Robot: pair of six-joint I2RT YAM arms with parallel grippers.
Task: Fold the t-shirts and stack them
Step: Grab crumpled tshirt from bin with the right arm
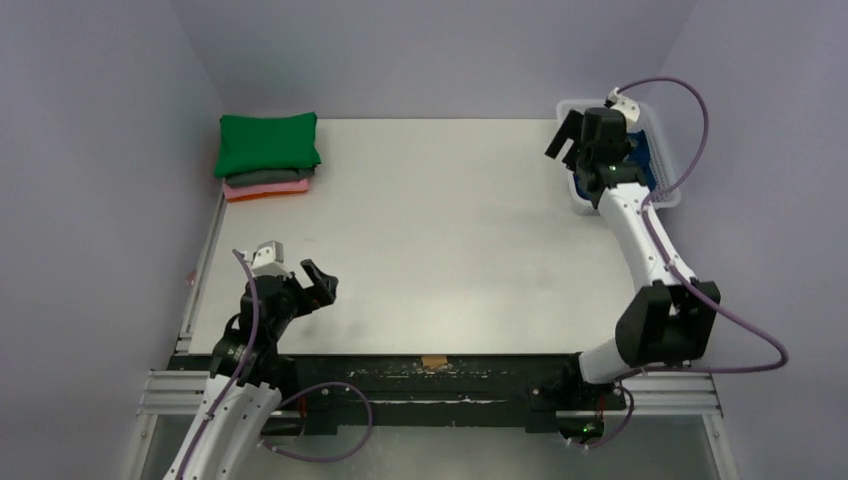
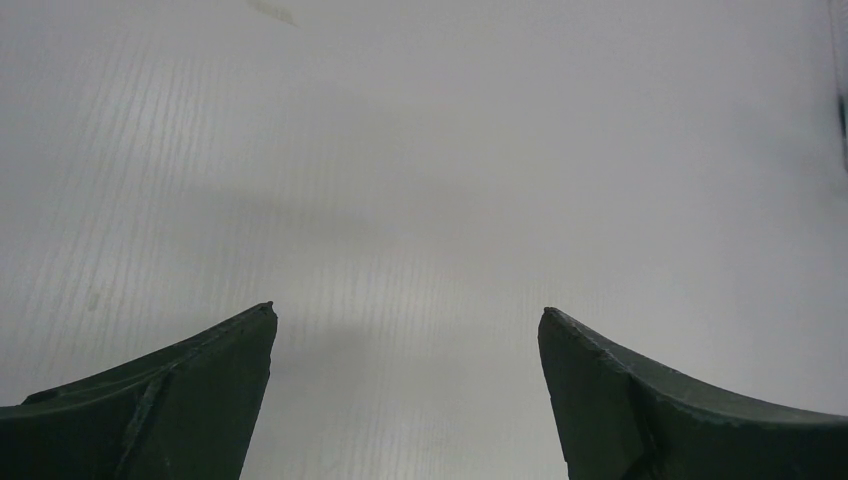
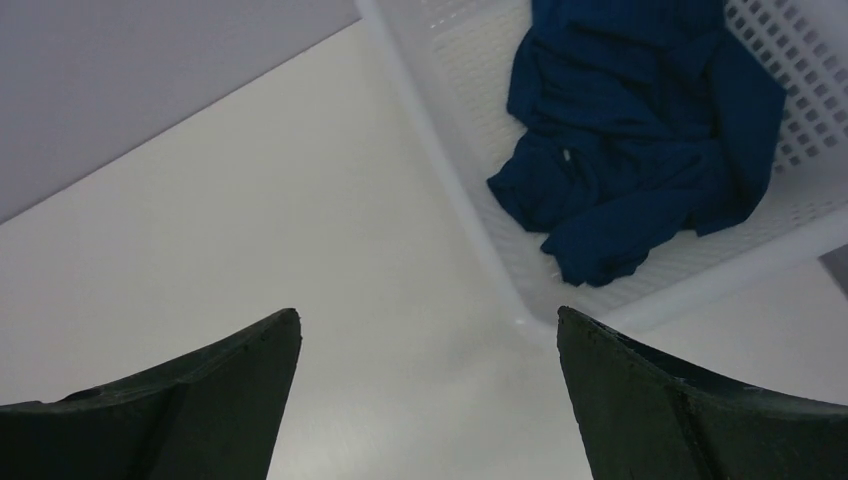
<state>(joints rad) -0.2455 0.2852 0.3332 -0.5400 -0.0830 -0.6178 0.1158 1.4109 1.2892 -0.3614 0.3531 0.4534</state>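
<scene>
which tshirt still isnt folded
The dark navy blue cloth t-shirt, lying crumpled inside the white plastic mesh basket at the table's far right. The others form a folded stack of green, grey and pink-orange t-shirts at the far left.

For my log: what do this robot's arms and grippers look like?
The left arm and right arm have white links with black joint housings, and a purple cable loops along each. The left gripper and right gripper are black, with dark, curved fingers tapering to points. No markings are readable.

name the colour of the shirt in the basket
Navy blue t-shirt; right wrist view shows it best.
</scene>
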